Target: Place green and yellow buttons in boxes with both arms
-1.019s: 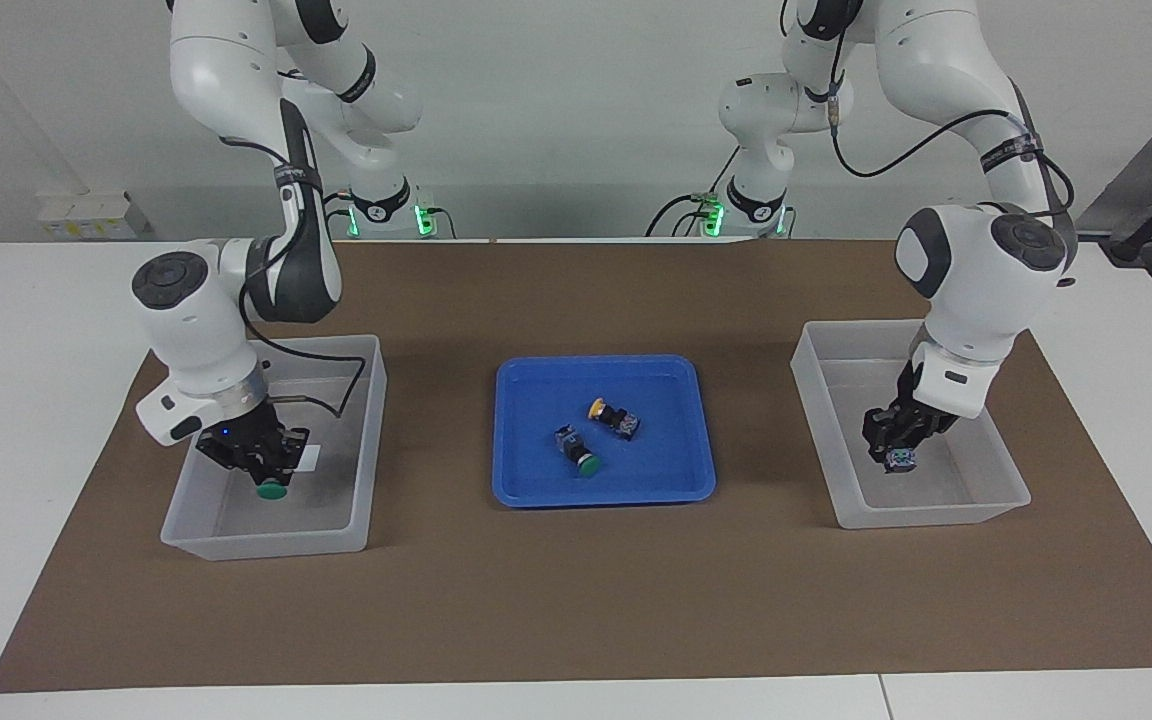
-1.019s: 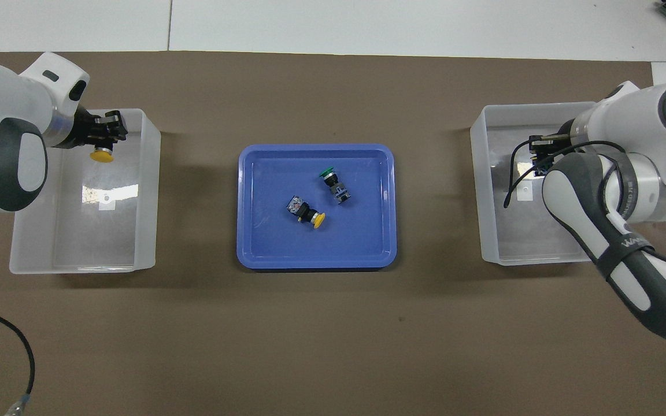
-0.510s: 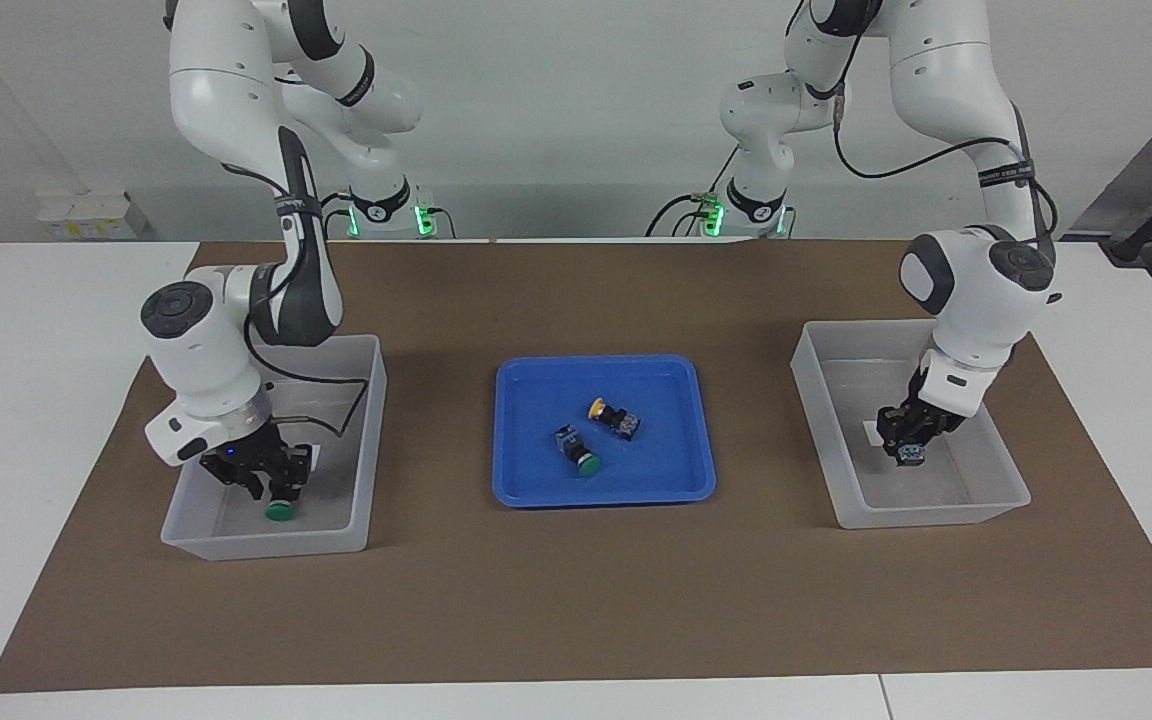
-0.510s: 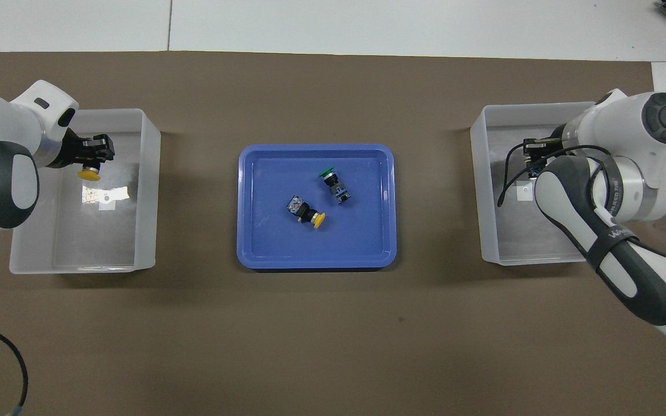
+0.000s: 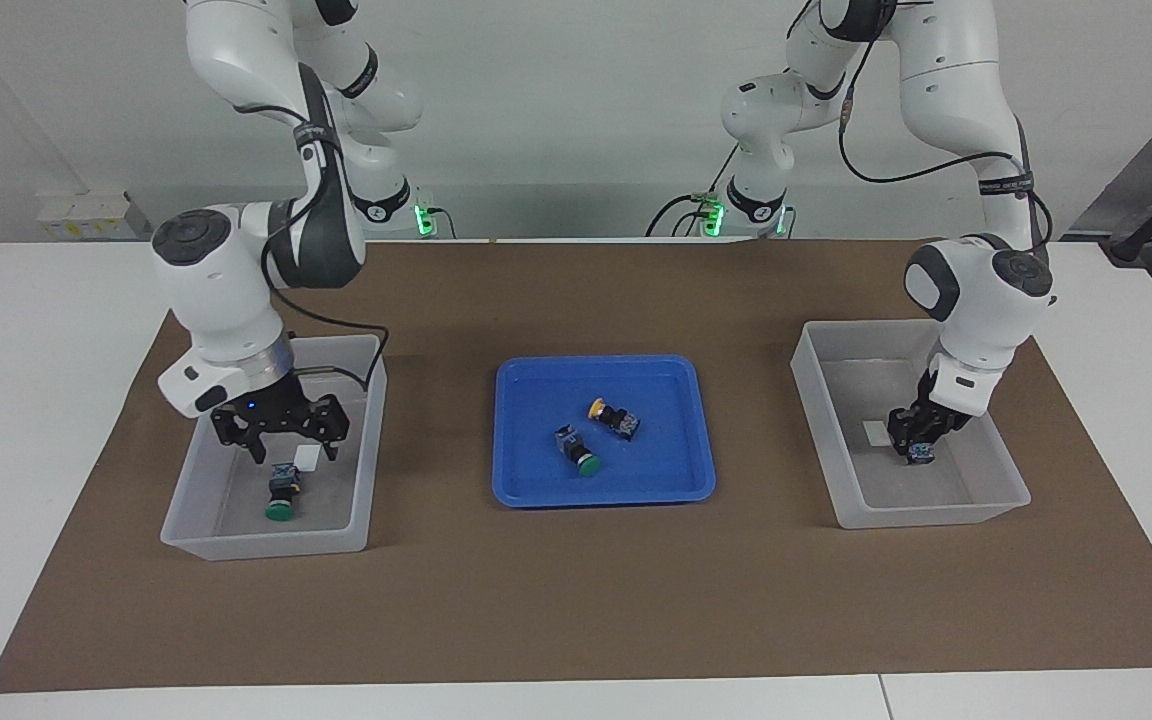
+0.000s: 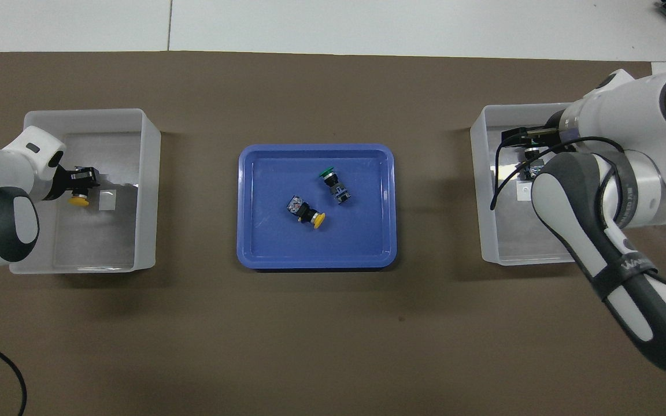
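My right gripper [image 5: 291,443] is open and raised over a green button [image 5: 281,494] that lies in the clear box [image 5: 236,542] at the right arm's end. In the overhead view this gripper [image 6: 522,144] and arm hide most of that button [image 6: 535,170]. My left gripper [image 5: 918,445] is shut on a yellow button [image 6: 78,200], low inside the clear box [image 5: 816,430] at the left arm's end. It also shows in the overhead view [image 6: 81,182]. One green button [image 5: 581,455] and one yellow button [image 5: 611,416] lie in the blue tray [image 5: 536,490].
The blue tray [image 6: 252,254] sits mid-table on a brown mat [image 5: 576,600], between the two clear boxes [image 6: 148,190] [image 6: 486,190]. A small white label lies on each box floor. A black cable runs by the mat's corner near the left arm's base.
My right gripper has let go of the green button, opened and risen. My left gripper has gone lower into its box with the yellow button, toward the robots.
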